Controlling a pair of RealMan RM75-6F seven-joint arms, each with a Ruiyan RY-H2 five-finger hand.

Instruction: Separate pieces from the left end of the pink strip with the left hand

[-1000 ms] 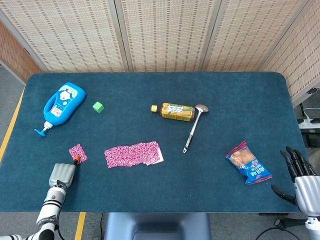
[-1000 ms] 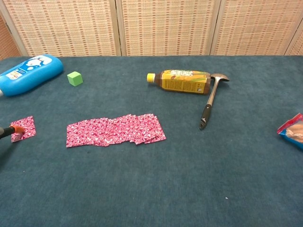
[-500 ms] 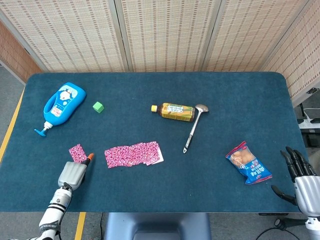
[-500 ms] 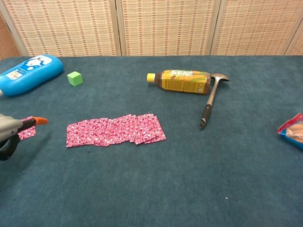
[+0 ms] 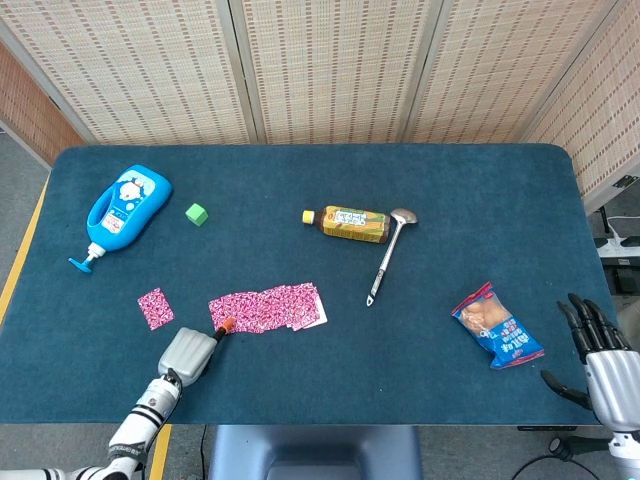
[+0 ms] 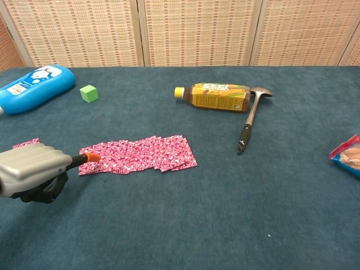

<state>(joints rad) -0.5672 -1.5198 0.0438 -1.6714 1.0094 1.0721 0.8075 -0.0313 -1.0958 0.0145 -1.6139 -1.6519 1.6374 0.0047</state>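
At strip's left end | left hand (image 5: 190,352) fingertip seemingly touching pink strip (image 5: 266,307) | separated piece (image 5: 155,308) beside

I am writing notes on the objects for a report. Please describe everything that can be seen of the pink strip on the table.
The pink strip is a flat row of small overlapping pieces, pink with a fine white pattern, thin like paper or foil sachets. It lies on the dark blue table, running left to right near the front middle, its right end fanned slightly. The orange fingertip of the left hand is at its left end. One separated piece lies apart, further left.
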